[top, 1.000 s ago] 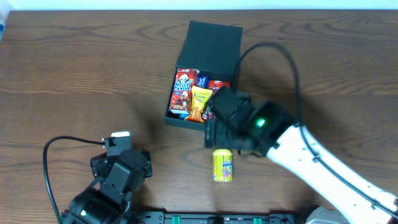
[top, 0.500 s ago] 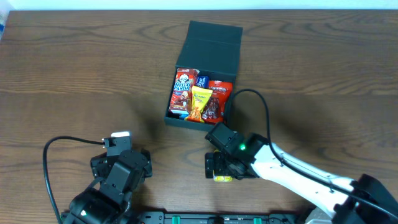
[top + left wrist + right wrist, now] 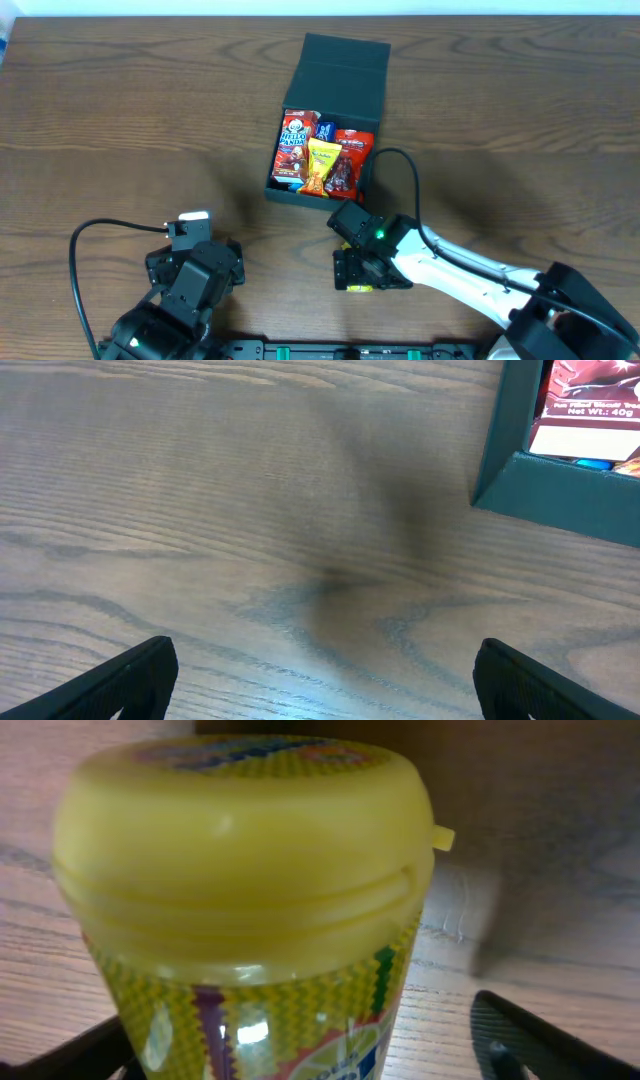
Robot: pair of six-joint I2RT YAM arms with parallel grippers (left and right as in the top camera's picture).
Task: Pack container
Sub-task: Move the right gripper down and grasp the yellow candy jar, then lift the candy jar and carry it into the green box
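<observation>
I'm straddling the yellow candy tube (image 3: 240, 850) with my right pincer (image 3: 362, 270), jaws standing wide on either side and not pinching yet, because it's lying loose on the table (image 3: 120, 120), apparently the last snack outside. The container (image 3: 345, 75) is sitting just beyond it, lid flap thrown back, packets (image 3: 322, 160) already lining it. My left pincer (image 3: 320, 680) is hanging wide over bare wood, out of the way.
</observation>
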